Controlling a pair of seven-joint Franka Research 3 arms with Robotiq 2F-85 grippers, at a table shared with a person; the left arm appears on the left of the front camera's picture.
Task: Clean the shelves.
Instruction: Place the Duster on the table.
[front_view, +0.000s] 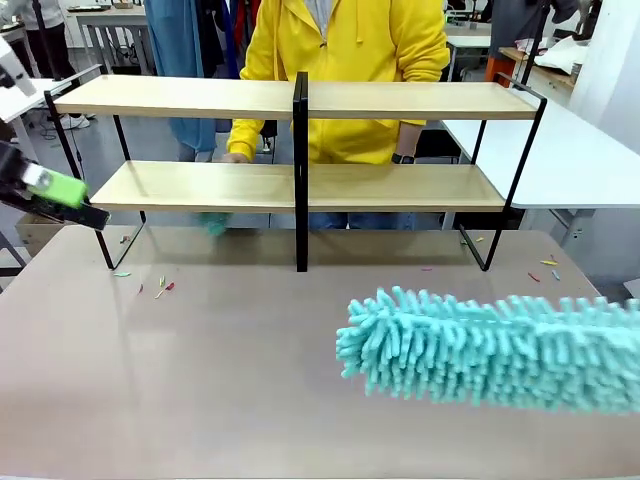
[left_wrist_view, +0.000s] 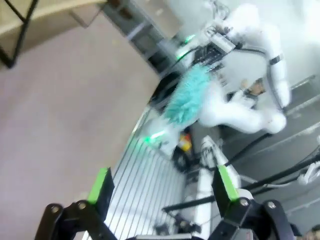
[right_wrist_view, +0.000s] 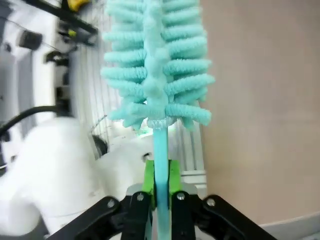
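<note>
Fluffy turquoise microfibre duster (front_view: 490, 350) held low before the two-tier wooden shelves (front_view: 300, 100) on a black metal frame.
The right end effector (right_wrist_view: 161, 182) is clamped on the duster's handle, well short of the shelves standing across the beige surface (front_view: 200, 380); the left end effector (left_wrist_view: 162, 187), jaws apart, hovers beside the shelves' left end.

We see small coloured scraps (front_view: 163, 289) scattered on the beige surface (front_view: 200, 380) — and a white table (front_view: 560, 160) off to one side.

L gripper (left_wrist_view: 162, 187) jaws apart; R gripper (right_wrist_view: 160, 177) jaws clamped.
</note>
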